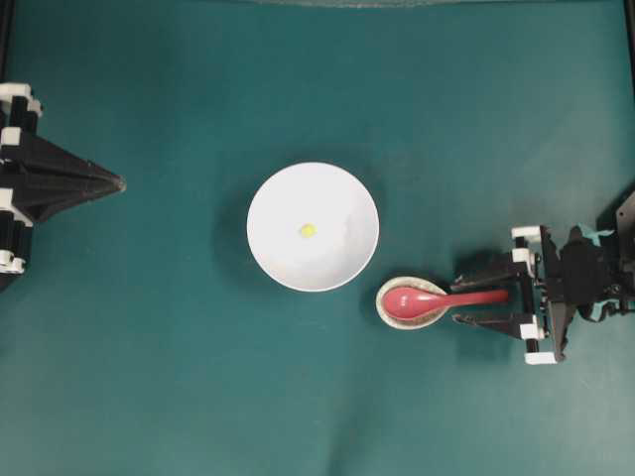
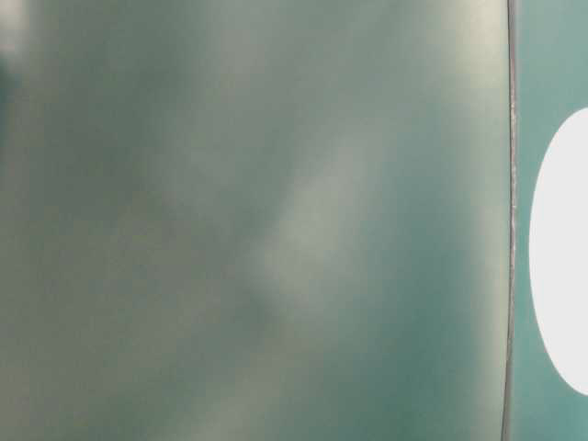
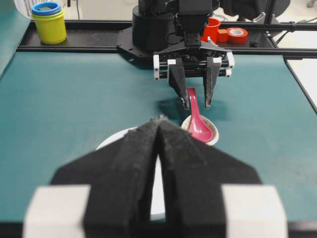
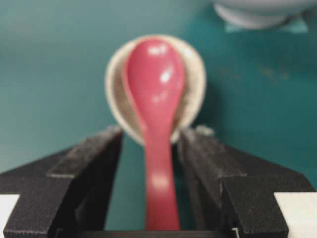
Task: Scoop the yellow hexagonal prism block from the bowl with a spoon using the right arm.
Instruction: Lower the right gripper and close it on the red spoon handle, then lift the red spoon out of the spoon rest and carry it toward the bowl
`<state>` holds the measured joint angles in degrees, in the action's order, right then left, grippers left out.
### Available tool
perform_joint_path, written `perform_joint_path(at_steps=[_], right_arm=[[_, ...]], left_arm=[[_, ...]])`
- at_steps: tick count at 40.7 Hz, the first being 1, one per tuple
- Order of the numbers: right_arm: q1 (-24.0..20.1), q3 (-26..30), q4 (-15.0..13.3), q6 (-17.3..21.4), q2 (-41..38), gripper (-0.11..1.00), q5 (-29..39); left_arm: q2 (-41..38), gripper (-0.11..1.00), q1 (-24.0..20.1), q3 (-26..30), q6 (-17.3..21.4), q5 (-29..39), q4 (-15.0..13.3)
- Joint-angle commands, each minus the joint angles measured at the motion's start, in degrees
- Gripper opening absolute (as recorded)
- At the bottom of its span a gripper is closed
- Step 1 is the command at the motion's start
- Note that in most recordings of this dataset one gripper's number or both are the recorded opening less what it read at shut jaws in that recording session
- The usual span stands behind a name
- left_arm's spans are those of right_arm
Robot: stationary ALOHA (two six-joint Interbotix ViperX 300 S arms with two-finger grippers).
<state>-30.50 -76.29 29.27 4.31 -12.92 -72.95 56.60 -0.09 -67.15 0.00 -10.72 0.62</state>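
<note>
Writing: none legible; right gripper [image 1: 483, 301] spread, straddling spoon [image 1: 437, 298] handle.

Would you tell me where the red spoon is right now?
In the overhead view the spoon lies right of centre, scoop in the spoon rest beside the bowl, handle between the open right gripper.

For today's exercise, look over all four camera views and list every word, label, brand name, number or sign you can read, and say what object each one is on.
There is no readable text in any view.
The bowl, spoon and spoon rest are plain and unmarked.
The cups and tape rolls behind the table show no lettering at this size.
The table-level view is too blurred to show anything.
</note>
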Motion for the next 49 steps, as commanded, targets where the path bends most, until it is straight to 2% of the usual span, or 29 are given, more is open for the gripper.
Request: perform_joint_path(at_steps=[1,31,49], right_arm=[[-0.3,0.4,0.2,0.1,0.0,0.54,0.0],[-0.3,1.1,1.1,0.1,-1.0,0.52,1.5],[-0.3,1.1,1.2,0.1,-0.9,0.30,1.5]], left_arm=[[-0.5,-0.01,0.1,1.2,0.0,-0.3,0.2],[-0.5,-0.01,0.0,1.1,0.0,-0.3,0.2],[-0.5,-0.01,0.0,1.1,0.1,-0.4,0.2]])
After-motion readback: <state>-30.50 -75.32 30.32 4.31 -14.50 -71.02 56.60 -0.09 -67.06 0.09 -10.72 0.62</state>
